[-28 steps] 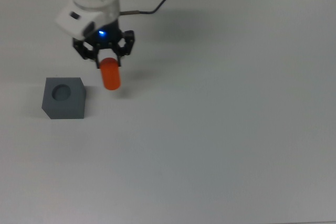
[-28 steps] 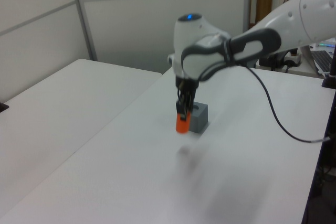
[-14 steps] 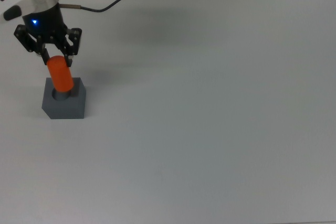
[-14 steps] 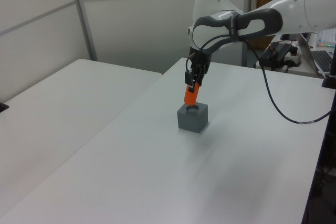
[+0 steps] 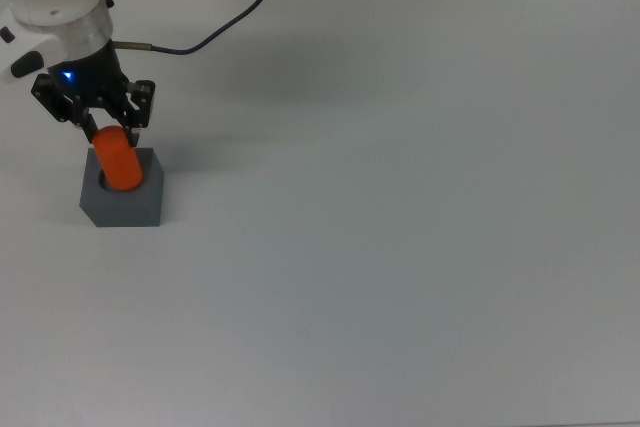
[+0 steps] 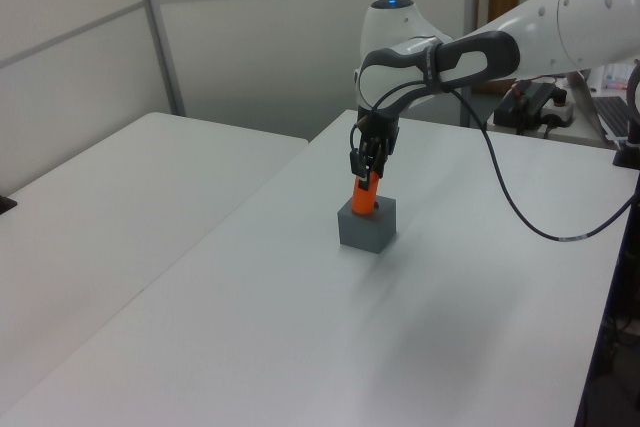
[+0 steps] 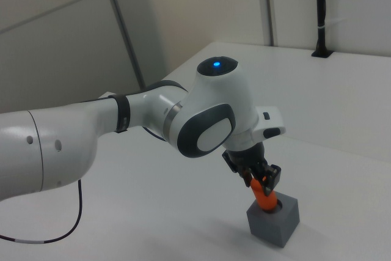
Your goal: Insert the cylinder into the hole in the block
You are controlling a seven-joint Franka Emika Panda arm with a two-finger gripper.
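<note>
Over at the top view's left edge, your gripper (image 5: 103,133) is closed around the upper end of the cylinder (image 5: 119,161), fingers pinching it from both sides. The cylinder's lower end sits over the hole (image 5: 105,182) in the block (image 5: 122,199), hiding most of the recess; only a sliver of dark rim shows at the top view's left of the orange. The block rests on the white table (image 5: 400,227), with the arm's cable (image 5: 225,22) trailing off behind.

From the left view, you can see the cylinder (image 6: 364,197) leaning a little off vertical, its bottom at or just inside the block's (image 6: 367,224) top face, the gripper (image 6: 367,169) clamped on its top.

From the right view, the cylinder (image 7: 264,198) again enters the block (image 7: 274,220) at a slight tilt below the gripper (image 7: 259,182); how deep it has gone is hidden.

Judging by its look, the cylinder is light, rigid and smooth, so it may slip or pivot in a two-point pinch. Your hold near the top leaves the bottom free to enter, but straighten it before pressing down, or it could jam on the rim or nudge the block.
</note>
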